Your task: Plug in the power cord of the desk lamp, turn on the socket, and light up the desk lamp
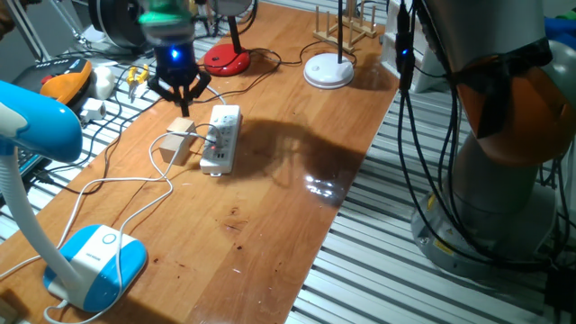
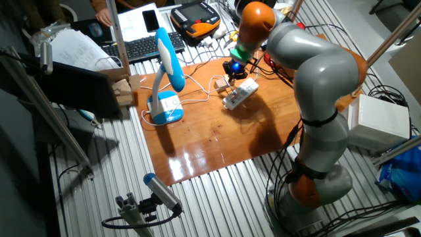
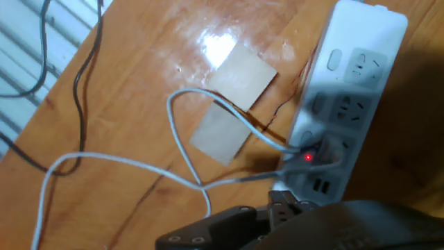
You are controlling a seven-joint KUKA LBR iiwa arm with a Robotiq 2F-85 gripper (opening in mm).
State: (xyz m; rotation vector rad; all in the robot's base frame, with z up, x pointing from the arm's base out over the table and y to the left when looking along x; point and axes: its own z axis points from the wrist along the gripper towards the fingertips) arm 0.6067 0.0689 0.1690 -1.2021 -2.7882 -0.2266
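Power cord (image 3: pixel 182 136) sits plugged into the socket (image 3: pixel 345 97), red light glowing; closed, empty fingers (image 1: pixel 179 92) hover just above; desk lamp (image 1: pixel 54 180) looks unlit.

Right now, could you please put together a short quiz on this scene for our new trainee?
1. True or false: the power cord is plugged into the socket.
2. Which lamp stands nearest the socket? A) the desk lamp B) the red lamp C) the white disc lamp
3. What lies beside the socket, under the cord?

Key: 1 true, and a red light glows at the plug; 2 B; 3 the wooden block.
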